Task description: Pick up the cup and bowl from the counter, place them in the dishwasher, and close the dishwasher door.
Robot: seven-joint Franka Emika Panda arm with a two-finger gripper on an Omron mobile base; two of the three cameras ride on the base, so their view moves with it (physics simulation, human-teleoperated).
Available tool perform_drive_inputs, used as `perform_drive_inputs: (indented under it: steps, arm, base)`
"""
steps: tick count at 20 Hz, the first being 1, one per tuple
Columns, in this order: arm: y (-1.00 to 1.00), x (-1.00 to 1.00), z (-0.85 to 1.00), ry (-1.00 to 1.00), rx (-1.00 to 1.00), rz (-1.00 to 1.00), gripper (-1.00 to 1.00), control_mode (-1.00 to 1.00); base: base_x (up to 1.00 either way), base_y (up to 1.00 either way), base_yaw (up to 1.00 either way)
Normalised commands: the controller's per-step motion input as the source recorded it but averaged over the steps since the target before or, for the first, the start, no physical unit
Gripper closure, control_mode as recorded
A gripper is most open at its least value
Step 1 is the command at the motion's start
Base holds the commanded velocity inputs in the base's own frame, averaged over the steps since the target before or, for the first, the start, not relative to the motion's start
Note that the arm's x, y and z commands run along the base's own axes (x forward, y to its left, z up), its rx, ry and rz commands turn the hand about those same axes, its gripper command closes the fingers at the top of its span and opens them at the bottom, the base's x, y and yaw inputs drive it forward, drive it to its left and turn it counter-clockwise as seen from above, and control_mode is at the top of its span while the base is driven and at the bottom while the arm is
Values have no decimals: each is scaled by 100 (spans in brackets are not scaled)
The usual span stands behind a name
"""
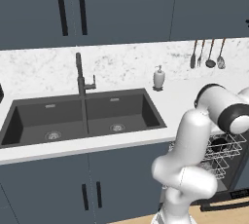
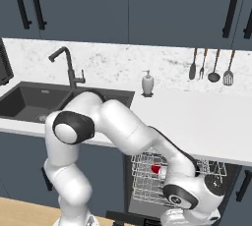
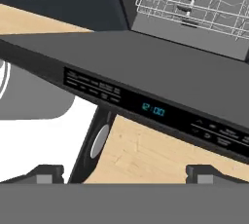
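Note:
The dishwasher door hangs open and lies almost flat. Its top edge carries a control strip with a lit clock, and the black bar handle runs below that edge. My gripper is open just in front of the edge, with nothing between its fingertips. The wire rack of the dishwasher is pulled out, and a red cup sits in it. A dark round thing also lies in the rack; I cannot tell whether it is the bowl. The counter is white.
A dark double sink with a tap sits left of the dishwasher. A soap dispenser stands by the backsplash, and several utensils hang on it. Slate-blue cupboards stand under the counter, above a wooden floor.

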Motion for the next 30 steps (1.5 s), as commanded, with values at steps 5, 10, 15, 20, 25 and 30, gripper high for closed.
perform_drive_inputs:
  steps: [5, 10, 15, 20, 25, 30]
  arm:
    - [36, -100, -1, 0, 0, -5, -100, -100]
    - [44, -92, -29, -8, 0, -10, -100, -100]
    - [2, -56, -37, -13, 6, -2, -100, -100]
    - [0, -25, -38, -18, 6, -2, -100, -100]
    - [-7, -2, -26, -25, 9, -5, -100, -100]
    - [3, 0, -14, -30, 14, -7, -100, -100]
  base:
    - [0, 0, 0]
    - [0, 0, 0]
    - [0, 0, 0]
    - [0, 0, 0]
    - [0, 0, 0]
    - [0, 0, 0]
